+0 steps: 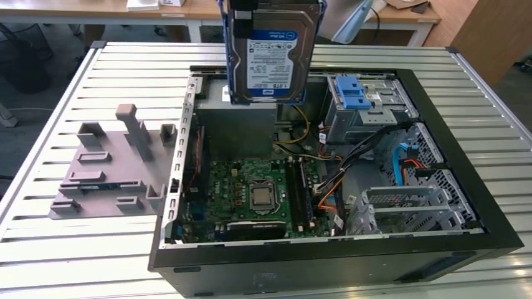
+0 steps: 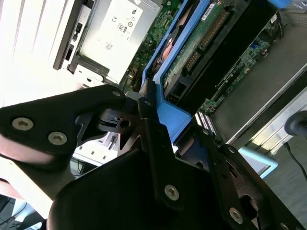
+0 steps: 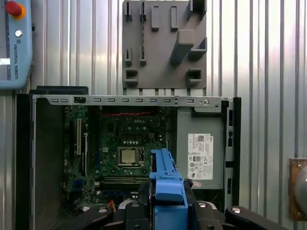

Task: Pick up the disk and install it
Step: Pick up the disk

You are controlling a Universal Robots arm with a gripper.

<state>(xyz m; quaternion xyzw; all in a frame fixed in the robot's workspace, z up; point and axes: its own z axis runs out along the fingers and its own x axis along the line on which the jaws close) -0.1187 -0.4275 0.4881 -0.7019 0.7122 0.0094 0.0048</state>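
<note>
Holding the flat silver disk [image 1: 270, 56] with the blue plastic frame.
My gripper [image 2: 152, 120] is squeezed tight on it. It hangs under my fingers [image 2: 103, 98], over the open black computer box [image 1: 332, 268]; I must hold it straight.

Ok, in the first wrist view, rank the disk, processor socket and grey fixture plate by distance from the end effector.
1. disk, gripped by the end effector.
2. processor socket, inside the case.
3. grey fixture plate, on the table beyond the case.

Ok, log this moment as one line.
gripper: shut on silver rectangular hard disk with blue plastic bracket | disk: held above open black metal computer case | install: not yet done
</note>
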